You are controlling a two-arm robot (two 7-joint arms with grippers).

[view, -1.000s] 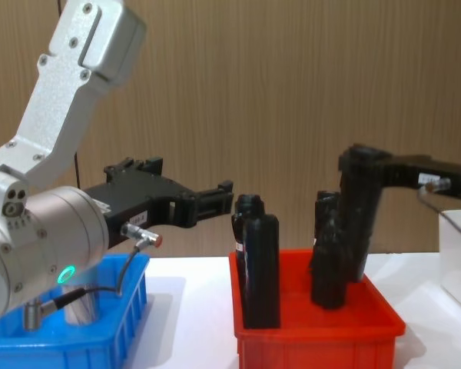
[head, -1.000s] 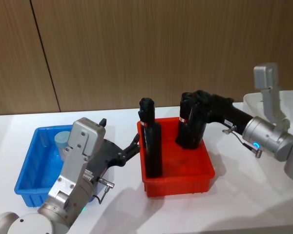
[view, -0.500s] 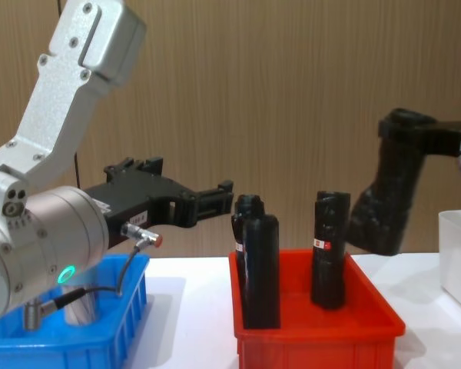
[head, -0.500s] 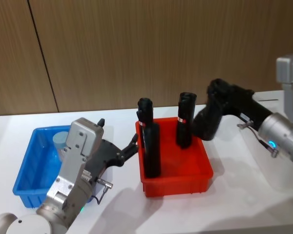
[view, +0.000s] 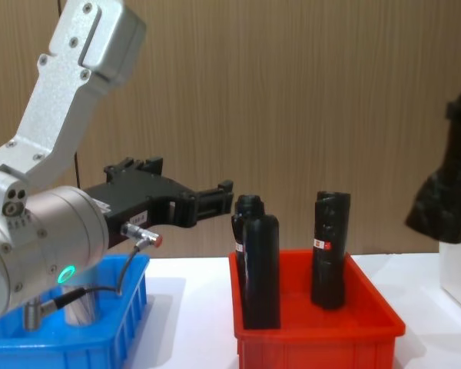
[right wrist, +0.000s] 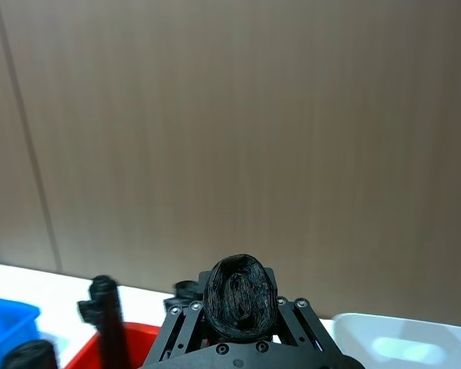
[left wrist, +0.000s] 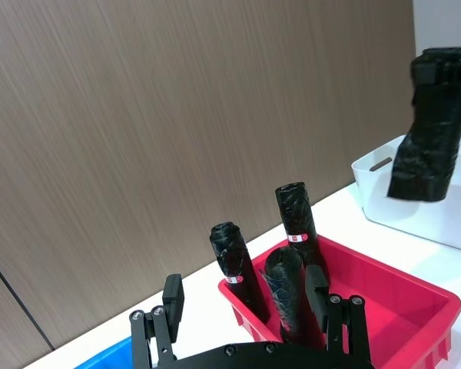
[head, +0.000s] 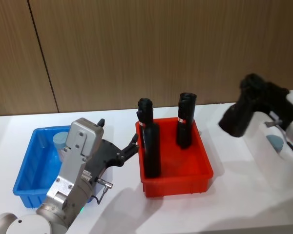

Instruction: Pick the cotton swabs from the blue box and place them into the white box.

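One clear, grey-lidded cotton-swab jar (head: 62, 140) sits in the blue ribbed bin (head: 27, 168); left gripper (head: 132, 147) open, empty; right gripper (right wrist: 239, 294) clamps a black cylinder (head: 238, 116) near the white box (left wrist: 430, 201).

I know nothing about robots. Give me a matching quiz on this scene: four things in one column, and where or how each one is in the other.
Things:
1. cotton swab jar
2. lifted black cylinder
3. left gripper
4. white box

Places or states:
A. open, in the air between the blue box and the red bin
B. on the table, on the robot's right of the red bin
C. standing in the blue box
D. clamped in the right gripper, up in the air

Pairs: 1-C, 2-D, 3-A, 4-B
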